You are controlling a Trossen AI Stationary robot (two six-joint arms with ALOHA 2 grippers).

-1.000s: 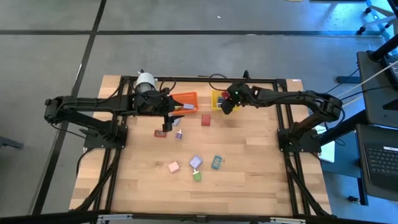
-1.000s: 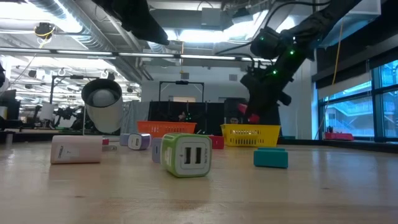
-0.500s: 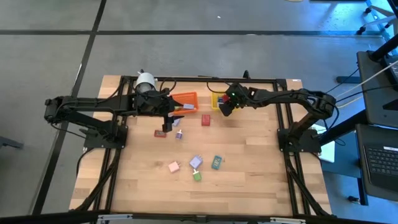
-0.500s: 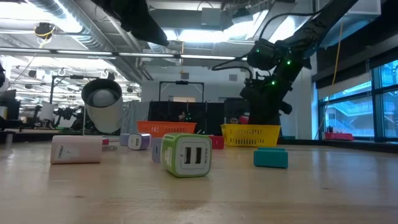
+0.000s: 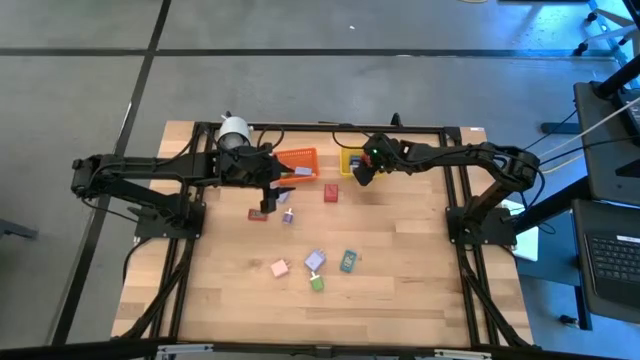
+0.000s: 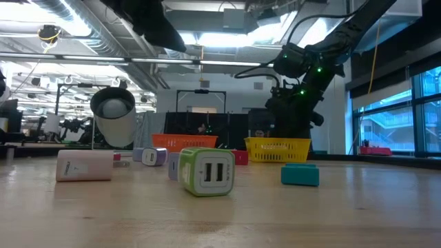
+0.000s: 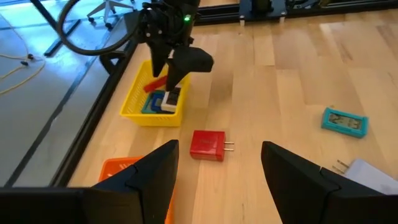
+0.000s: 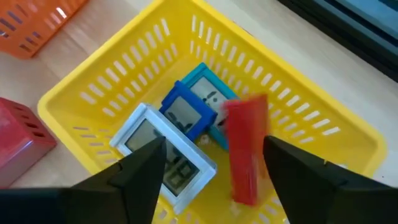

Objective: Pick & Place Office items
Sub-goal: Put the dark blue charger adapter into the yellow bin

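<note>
Right wrist view: right gripper (image 8: 208, 165) above yellow bin (image 8: 99, 93), fingers spread wide, holding nothing. Red block (image 8: 244, 146) blurred between fingers, seems dropping into bin, beside blue block (image 8: 186, 115) and white block (image 8: 165, 158). Step: release into bin, nearly done. High view: left gripper (image 5: 267, 203) at upper centre-left, near orange bin (image 5: 297, 163), open, empty, waiting. Other blocks in frame centre: red one (image 5: 331, 192), teal (image 5: 348, 261), pink (image 5: 279, 267), green (image 5: 317, 284). Next, my guess: right arm lift clear of rim, go to nearest red one.
</note>
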